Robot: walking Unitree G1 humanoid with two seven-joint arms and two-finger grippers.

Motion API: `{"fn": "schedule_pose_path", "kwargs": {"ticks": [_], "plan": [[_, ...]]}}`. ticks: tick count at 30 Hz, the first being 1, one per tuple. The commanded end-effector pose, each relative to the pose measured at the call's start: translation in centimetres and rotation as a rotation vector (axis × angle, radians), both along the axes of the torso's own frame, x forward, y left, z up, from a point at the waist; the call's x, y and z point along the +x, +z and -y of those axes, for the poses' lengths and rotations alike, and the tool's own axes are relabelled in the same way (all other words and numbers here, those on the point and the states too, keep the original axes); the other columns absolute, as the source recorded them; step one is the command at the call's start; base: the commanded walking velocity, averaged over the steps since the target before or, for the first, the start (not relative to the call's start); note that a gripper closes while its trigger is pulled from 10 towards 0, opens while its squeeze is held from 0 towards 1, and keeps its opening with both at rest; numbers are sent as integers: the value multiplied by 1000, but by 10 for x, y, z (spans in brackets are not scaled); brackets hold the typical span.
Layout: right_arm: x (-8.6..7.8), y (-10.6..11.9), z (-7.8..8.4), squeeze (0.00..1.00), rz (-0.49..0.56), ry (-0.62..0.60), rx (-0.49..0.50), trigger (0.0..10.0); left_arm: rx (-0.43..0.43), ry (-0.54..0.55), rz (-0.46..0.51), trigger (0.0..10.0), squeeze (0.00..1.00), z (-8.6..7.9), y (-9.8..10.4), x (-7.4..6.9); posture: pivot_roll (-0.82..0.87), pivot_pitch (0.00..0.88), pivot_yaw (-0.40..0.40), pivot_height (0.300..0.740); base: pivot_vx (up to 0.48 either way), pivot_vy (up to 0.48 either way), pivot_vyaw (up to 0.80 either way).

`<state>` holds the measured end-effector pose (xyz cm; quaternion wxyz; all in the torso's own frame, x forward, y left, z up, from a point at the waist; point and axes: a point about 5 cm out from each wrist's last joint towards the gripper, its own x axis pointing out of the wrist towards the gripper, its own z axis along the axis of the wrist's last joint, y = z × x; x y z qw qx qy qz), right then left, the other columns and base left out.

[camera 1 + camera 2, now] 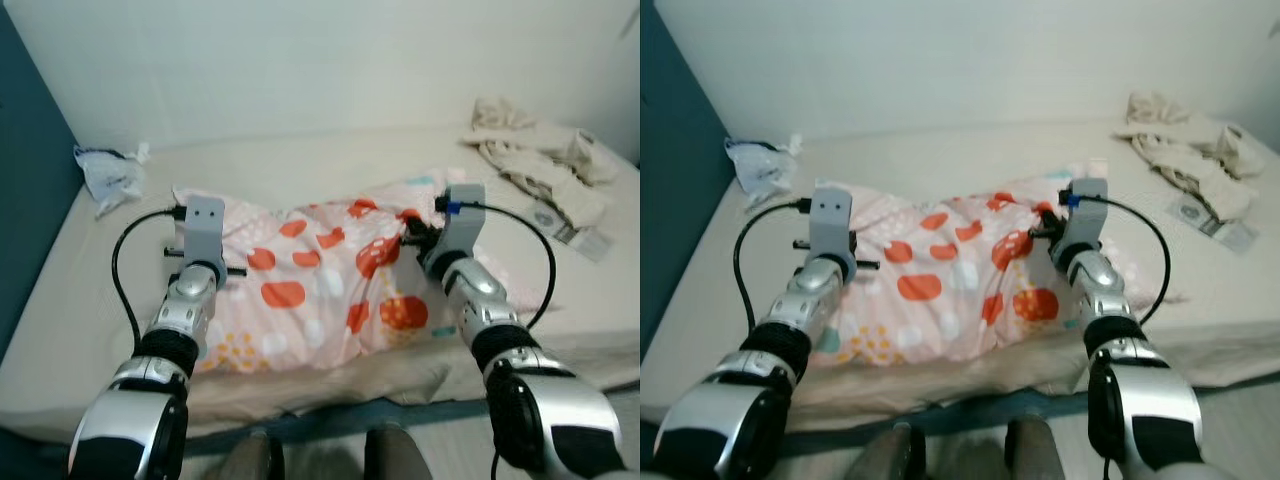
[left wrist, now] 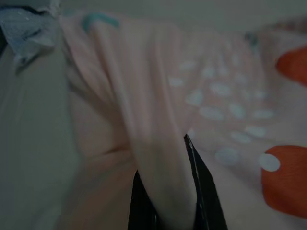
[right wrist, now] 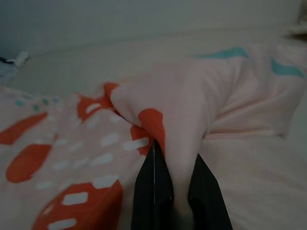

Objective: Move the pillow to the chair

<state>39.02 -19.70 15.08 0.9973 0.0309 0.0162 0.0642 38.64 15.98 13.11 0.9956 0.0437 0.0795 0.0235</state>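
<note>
Both silver arms reach out from the foreground over the bed [image 1: 320,160] to the pillow [image 1: 320,285], which lies on the mattress near its front edge, pink with red and white spots. At the pillow's left end, the left gripper [image 2: 165,211] has a fold of pink cloth pinched between its black fingers [image 2: 206,191]. At the right end, the right gripper [image 3: 175,196] is likewise clamped on a bunched ridge of the fabric, its fingers [image 3: 153,187] pressing in from either side.

As for progress, I judge the grasp made at both ends, while the lift and carry are yet to come: the pillow rests on the bed, and no chair can be seen from here, so the robot would have to turn or walk to find one.

Elsewhere on the bed, a crumpled plastic bag [image 1: 108,175] sits at the far left corner, a heap of beige cloth [image 1: 535,150] at the far right, with a flat packet [image 1: 560,220] just beside it. Print on the packet is too small to read, and no brand or writing is legible anywhere.
</note>
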Motion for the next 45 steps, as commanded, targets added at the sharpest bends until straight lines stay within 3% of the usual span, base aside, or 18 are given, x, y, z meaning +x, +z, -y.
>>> {"fn": "schedule_pose_path", "kwargs": {"ticks": [1,10,11,13,14,19,27,28,29,31,34,35,39,42,45], "plan": [[4,14,-1,0,63,-1,2,10000,26,-32,56,10000,0,6,15,6,1,125,44,607,0,0,0],[9,40,12,0,161,-48,60,10000,-11,-80,163,10000,0,19,45,16,4,128,50,607,0,0,0],[9,42,15,937,164,-68,53,10000,-67,-97,184,10000,0,22,49,16,4,128,50,607,0,0,0],[10,43,17,937,164,-83,46,10000,-107,-108,197,10000,0,24,51,16,3,126,51,607,0,0,0],[10,47,19,1000,184,-96,43,10000,-136,-97,215,10000,973,24,55,17,2,126,52,607,0,0,0],[11,68,31,1000,266,-144,35,10000,-204,-44,268,10000,1000,18,68,20,0,125,56,607,0,0,0],[14,79,39,1000,237,-169,26,10000,-169,-14,290,10000,1000,5,75,22,2,123,45,607,0,0,0],[14,76,38,0,234,-160,32,10000,-172,-8,303,10000,275,-1,76,21,2,120,43,607,0,0,0],[13,74,36,0,235,-148,32,10000,-179,-4,319,10000,0,-7,77,20,2,116,40,607,0,0,0],[13,72,34,0,238,-142,30,10000,-186,1,337,10000,0,-14,79,18,2,115,40,607,0,0,0],[9,60,28,0,242,-109,28,10000,-137,39,368,10000,0,-47,82,11,-4,106,39,607,0,0,0],[7,48,24,0,212,-82,16,10000,-42,65,305,10000,0,-68,72,7,-4,102,36,607,0,0,0],[2,29,22,0,164,-78,12,10000,168,54,162,10000,0,-90,45,-3,-2,94,27,607,0,0,0],[-2,18,23,0,143,-88,25,10000,209,10,107,10000,16,-97,29,-11,0,91,21,607,0,0,0],[-6,9,21,0,130,-83,34,10000,248,55,70,10000,0,-114,20,-21,-2,91,23,607,0,0,0]]}}
